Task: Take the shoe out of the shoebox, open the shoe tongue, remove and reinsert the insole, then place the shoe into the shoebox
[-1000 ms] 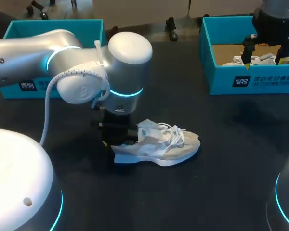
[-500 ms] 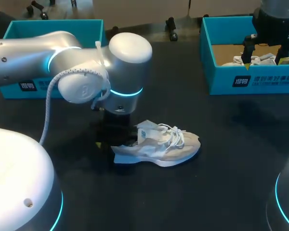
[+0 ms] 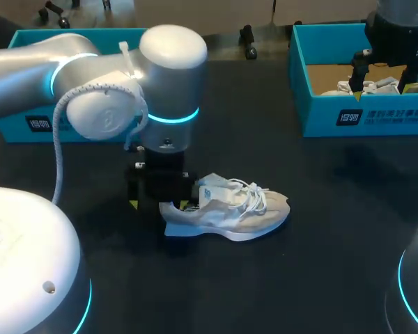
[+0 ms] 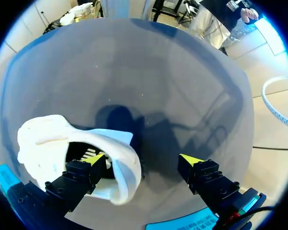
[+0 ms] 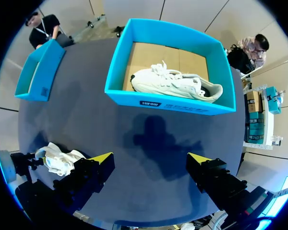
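A pale grey-and-white shoe sits upright on its sole on the dark table, toe toward the right. My left gripper hangs open over its heel end. In the left wrist view the gripper stands wide, one fingertip above the shoe's dark opening, and the white heel collar lies loose between the fingers, touched from neither side. My right gripper is open above the teal shoebox at the back right. It holds nothing.
The right shoebox holds a second white shoe on its cardboard floor. Another teal box stands at the back left, partly behind my left arm. Bare table lies between the loose shoe and the right box.
My left gripper has opened and let go of the shoe's heel, and the arm has lifted and shifted slightly left. The shoe stays put; the right arm has not moved.
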{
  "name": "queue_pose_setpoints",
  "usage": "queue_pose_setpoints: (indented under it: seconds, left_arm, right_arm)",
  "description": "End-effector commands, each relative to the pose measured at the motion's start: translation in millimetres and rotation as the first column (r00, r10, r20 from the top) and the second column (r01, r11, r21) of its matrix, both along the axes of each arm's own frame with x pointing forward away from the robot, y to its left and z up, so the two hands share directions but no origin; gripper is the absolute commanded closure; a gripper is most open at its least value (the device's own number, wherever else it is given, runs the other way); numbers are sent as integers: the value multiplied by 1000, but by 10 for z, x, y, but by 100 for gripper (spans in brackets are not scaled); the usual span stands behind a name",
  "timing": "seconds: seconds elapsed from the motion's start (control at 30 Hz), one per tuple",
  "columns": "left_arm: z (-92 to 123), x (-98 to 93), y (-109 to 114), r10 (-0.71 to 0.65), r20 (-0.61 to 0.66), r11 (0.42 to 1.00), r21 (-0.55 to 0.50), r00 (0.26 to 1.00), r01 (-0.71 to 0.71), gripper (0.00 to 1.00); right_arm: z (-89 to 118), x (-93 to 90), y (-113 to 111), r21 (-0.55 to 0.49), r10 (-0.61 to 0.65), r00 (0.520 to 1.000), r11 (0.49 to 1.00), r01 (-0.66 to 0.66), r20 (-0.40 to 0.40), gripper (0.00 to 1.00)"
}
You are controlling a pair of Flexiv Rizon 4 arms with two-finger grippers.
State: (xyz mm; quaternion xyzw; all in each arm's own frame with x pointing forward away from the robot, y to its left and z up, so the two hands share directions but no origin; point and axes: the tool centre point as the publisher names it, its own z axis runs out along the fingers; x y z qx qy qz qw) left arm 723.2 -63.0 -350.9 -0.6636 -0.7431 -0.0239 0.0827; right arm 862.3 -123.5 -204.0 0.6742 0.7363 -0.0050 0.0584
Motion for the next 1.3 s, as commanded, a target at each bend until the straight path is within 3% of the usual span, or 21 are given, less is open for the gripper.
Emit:
queue_pose_setpoints:
  seconds: [0.03, 0.37, 0.67, 0.9, 1.3]
  left_arm:
    - [202, 11, 106, 41, -17, 999, -35, 999, -41, 0]
    - [433, 64, 193, 170, -68, 982, -73, 983, -175, 0]
    - [652, 202, 485, 315, -98, 933, -151, 944, -327, 0]
    - [693, 302, 708, 391, -136, 893, -182, 910, -411, 0]
    - [693, 302, 708, 391, -136, 893, -182, 910, -411, 0]
  right_arm:
    - [-6, -5, -3, 2, 0, 1000, 1000, 0, 2, 0]
    - [-6, -5, -3, 2, 0, 1000, 1000, 0, 2, 0]
    - [-6, -5, -3, 2, 0, 1000, 1000, 0, 2, 0]
    - [-6, -5, -3, 2, 0, 1000, 1000, 0, 2, 0]
    - [-6, -5, -3, 2, 0, 1000, 1000, 0, 2, 0]
